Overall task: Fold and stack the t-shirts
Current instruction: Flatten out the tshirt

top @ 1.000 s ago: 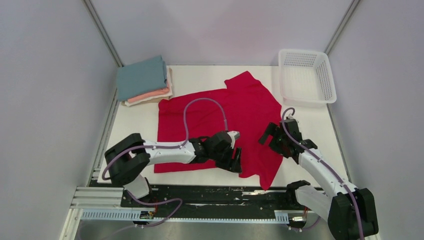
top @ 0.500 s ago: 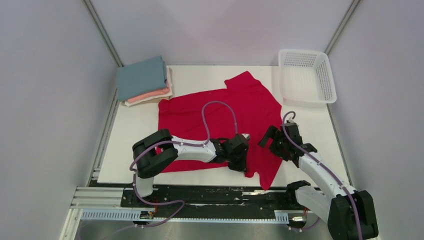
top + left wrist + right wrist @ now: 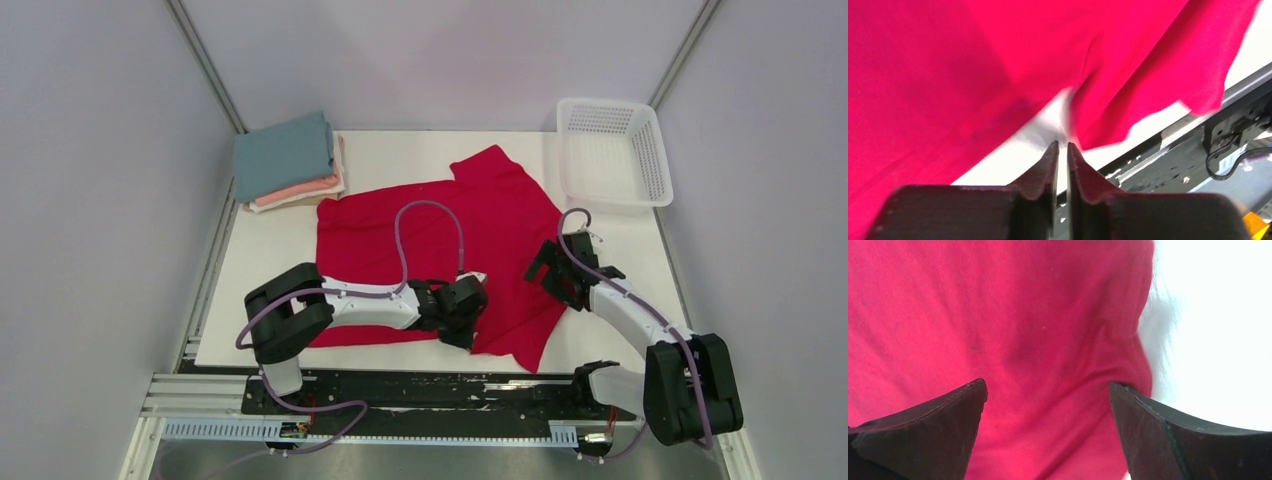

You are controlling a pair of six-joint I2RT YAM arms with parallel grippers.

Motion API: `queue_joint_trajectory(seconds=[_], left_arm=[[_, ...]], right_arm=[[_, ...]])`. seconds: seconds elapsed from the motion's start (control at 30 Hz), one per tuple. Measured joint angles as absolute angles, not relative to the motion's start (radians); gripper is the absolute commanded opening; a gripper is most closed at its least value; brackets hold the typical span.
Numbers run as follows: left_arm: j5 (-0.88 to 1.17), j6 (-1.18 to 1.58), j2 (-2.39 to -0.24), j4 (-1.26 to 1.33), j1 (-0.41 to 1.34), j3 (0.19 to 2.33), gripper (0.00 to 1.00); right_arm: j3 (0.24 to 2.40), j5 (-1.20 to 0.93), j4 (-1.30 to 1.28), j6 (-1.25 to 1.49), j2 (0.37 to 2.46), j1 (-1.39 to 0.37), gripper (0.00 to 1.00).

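Observation:
A crimson-red t-shirt (image 3: 430, 215) lies spread out on the white table. My left gripper (image 3: 463, 338) sits at its near hem, beside the lower sleeve. In the left wrist view this gripper (image 3: 1062, 144) is shut, with only a thin slit between the jaws and no cloth in it; the red cloth (image 3: 948, 75) lies just past the tips. My right gripper (image 3: 556, 275) hangs open over the shirt's right edge. Its fingers (image 3: 1045, 385) straddle the red hem (image 3: 1023, 315). Folded t-shirts, teal-blue (image 3: 283, 155) over salmon-pink (image 3: 300, 188) and cream (image 3: 290, 203), are stacked at the far left.
A white mesh basket (image 3: 610, 104) stands at the far right corner. The black mounting rail (image 3: 400, 385) runs along the table's near edge, just in front of the left gripper. Grey walls close in the table on both sides.
The left gripper has closed from wide open to shut at the shirt's near hem. The right gripper came lower and moved a little to the right, at the shirt's right edge. The lower sleeve shifted slightly left.

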State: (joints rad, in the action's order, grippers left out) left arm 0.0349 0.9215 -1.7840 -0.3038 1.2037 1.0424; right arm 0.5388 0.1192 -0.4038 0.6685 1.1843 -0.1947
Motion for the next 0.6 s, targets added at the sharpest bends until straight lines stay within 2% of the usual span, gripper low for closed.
queue_joint_trajectory(seconds=[0.03,0.07,0.13,0.23,0.3,0.47,0.6], left_arm=[[0.035,0.906,-1.782,-0.306,1.204,1.042,0.52],[0.039,0.894,-1.782,-0.31,1.204,1.042,0.65],[0.059,0.881,-1.765,-0.304,1.205,1.042,0.77],[0.075,0.857,-1.74,-0.307,1.207,1.032,0.86],[0.072,0.841,-1.715,-0.315,1.207,1.019,0.96],[0.005,0.826,-1.532,-0.366,1.208,0.94,1.0],[-0.131,0.895,-1.284,-0.469,1.196,0.826,1.0]], right_arm=[[0.541,0.121,-0.403,0.667,1.187,-0.195,1.0],[0.542,0.122,-0.403,0.662,1.188,-0.195,1.0],[0.543,0.123,-0.403,0.649,1.185,-0.192,1.0],[0.546,0.11,-0.43,0.627,1.148,-0.188,1.0],[0.562,0.1,-0.48,0.616,1.101,-0.188,1.0],[0.627,0.096,-0.616,0.605,0.928,-0.228,1.0],[0.637,0.096,-0.704,0.616,0.819,-0.334,1.0]])
